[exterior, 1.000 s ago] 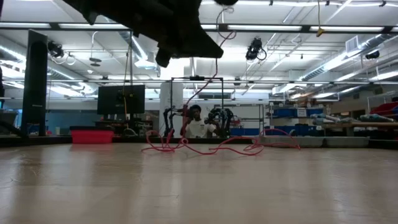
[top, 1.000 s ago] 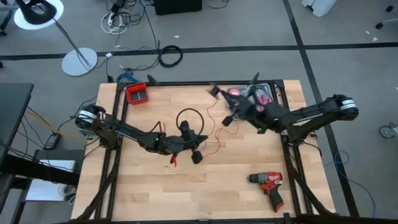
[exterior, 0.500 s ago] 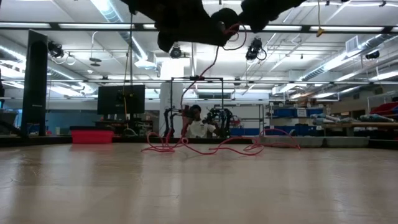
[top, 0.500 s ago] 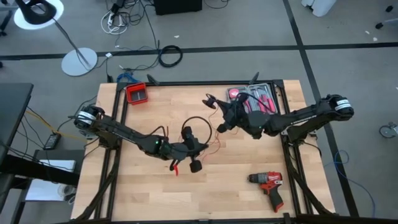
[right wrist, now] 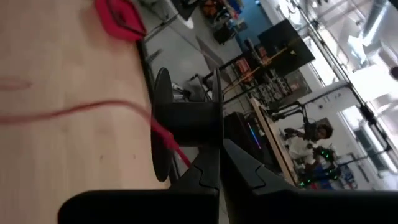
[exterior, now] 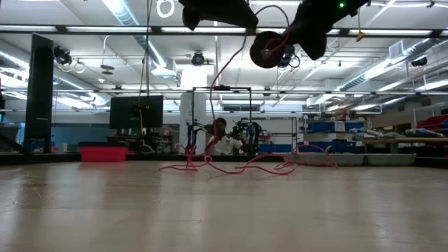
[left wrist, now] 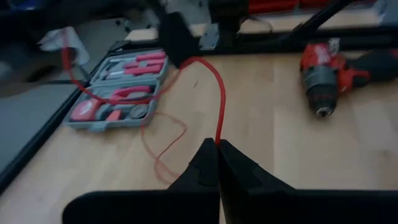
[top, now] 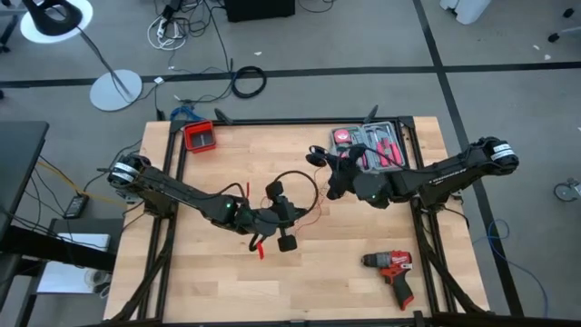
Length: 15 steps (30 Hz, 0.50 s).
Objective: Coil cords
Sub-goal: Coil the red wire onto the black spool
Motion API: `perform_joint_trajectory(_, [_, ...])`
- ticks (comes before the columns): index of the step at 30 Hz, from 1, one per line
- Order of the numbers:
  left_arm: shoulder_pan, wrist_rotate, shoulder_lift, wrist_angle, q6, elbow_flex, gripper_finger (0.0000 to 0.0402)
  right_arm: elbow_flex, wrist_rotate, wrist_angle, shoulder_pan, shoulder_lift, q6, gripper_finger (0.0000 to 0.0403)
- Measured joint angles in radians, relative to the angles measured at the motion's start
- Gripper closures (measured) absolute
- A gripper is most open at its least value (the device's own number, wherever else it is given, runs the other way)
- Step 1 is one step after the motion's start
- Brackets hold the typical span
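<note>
The cords are thin red wires. A red strand (top: 313, 214) hangs between my two grippers over the table's middle, and a red clip (top: 259, 247) shows below my left arm. More red wire (exterior: 231, 166) lies on the table farther back. My left gripper (left wrist: 217, 149) is shut on the red strand. My right gripper (right wrist: 219, 155), facing it from the right, is also shut on red wire. In the low view both grippers are high above the table. My left gripper pinches the red wire (left wrist: 217, 134) between its two shut fingers. From there the wire rises in an arc, clear of the table, toward my right gripper. My right gripper pinches the red wire (right wrist: 181, 155) between its shut fingers, which point nearly level toward the table's left. The wire runs on slack down toward the table.
An open grey tool case (top: 368, 145) with red tools sits at the far right. A red drill (top: 392, 271) lies at the near right. A small red bin (top: 200, 136) stands at the far left corner.
My left gripper has risen to the top of the low view and drifted toward the near edge. My right gripper has sunk, rolled, and moved toward my left gripper. The red wire now hangs in a taller arc.
</note>
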State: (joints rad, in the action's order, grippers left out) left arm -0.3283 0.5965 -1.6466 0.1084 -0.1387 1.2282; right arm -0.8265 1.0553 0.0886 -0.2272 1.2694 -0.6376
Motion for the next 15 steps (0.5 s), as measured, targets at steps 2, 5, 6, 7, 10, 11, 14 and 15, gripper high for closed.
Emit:
perform_joint_trajectory(2, [-0.003, 0.012, 0.000, 0.062, -0.003, 0.024, 0.0401, 0.000, 0.012, -0.053, -0.020, 0.000, 0.014, 0.0403])
perform_joint_trajectory(5, [-0.011, 0.032, 0.000, 0.142, -0.013, 0.054, 0.0401, 0.000, 0.035, -0.148, -0.050, -0.001, 0.057, 0.0403])
perform_joint_trajectory(6, [-0.013, 0.037, 0.000, 0.165, -0.020, 0.062, 0.0401, 0.000, 0.041, -0.184, -0.060, -0.001, 0.073, 0.0403])
perform_joint_trajectory(7, [-0.014, 0.041, 0.000, 0.196, -0.022, 0.068, 0.0401, 0.000, 0.042, -0.220, -0.070, -0.002, 0.093, 0.0403])
perform_joint_trajectory(10, [-0.014, 0.047, 0.000, 0.292, -0.043, 0.087, 0.0401, 0.000, 0.043, -0.327, -0.097, -0.005, 0.166, 0.0403])
perform_joint_trajectory(11, [-0.013, 0.053, 0.000, 0.321, -0.052, 0.092, 0.0401, 0.000, 0.040, -0.361, -0.107, -0.006, 0.193, 0.0403])
perform_joint_trajectory(14, [-0.013, 0.082, 0.000, 0.395, -0.079, 0.098, 0.0401, 0.000, 0.023, -0.460, -0.138, -0.010, 0.281, 0.0403])
perform_joint_trajectory(15, [-0.013, 0.091, 0.000, 0.415, -0.086, 0.098, 0.0401, 0.000, 0.013, -0.486, -0.149, -0.013, 0.308, 0.0403])
